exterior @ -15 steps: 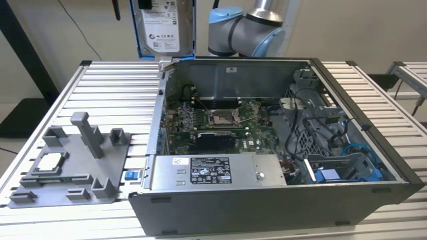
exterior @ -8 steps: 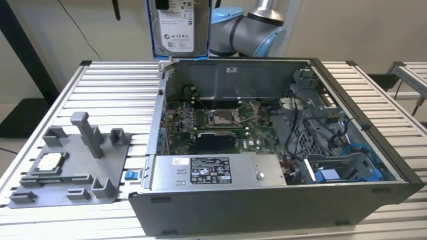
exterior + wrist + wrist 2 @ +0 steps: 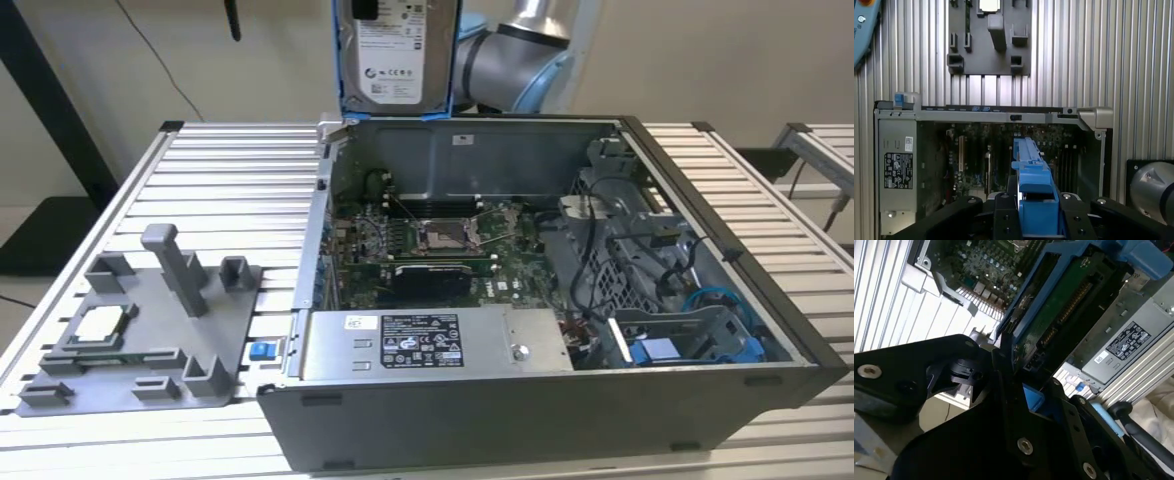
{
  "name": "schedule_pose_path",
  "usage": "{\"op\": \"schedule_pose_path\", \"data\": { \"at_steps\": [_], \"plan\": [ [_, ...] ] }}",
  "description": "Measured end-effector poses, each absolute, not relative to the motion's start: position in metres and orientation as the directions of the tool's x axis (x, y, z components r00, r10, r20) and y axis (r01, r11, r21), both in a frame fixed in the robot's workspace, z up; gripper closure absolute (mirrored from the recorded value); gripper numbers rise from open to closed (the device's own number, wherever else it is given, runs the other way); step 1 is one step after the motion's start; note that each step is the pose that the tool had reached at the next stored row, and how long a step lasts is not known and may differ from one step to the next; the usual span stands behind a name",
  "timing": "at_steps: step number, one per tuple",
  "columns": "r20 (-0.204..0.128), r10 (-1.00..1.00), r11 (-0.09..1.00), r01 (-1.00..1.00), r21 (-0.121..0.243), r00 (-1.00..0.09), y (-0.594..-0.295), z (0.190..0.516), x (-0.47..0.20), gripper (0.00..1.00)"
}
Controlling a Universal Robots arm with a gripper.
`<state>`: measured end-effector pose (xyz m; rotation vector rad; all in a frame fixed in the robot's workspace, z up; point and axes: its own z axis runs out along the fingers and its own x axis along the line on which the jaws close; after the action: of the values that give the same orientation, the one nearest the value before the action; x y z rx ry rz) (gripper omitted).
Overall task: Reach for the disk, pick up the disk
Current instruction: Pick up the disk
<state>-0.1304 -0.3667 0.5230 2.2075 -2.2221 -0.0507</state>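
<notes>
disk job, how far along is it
Reach and pickup look done: the disk hangs upright in the air above the open case's back wall. In the first wrist view the gripper is shut on its blue bracket, over the motherboard. Nothing visibly left.

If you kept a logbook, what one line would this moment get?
gripper: shut on disk | disk: lifted, upright above open case rear | power supply: in case

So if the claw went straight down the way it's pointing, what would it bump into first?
Probably the green circuit board on the floor of the open computer case. The claw holds the disk high above the case and points down into it, though depth is hard to judge, so the exact spot is uncertain.
</notes>
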Motion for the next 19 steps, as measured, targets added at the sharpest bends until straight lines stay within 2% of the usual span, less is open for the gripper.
{"op": "schedule_pose_path", "data": {
  "at_steps": [19],
  "plan": [
    [-0.016,-1.000,0.006,-0.999,0.035,-0.007,-0.367,0.523,-0.058,1.00]
  ]
}}
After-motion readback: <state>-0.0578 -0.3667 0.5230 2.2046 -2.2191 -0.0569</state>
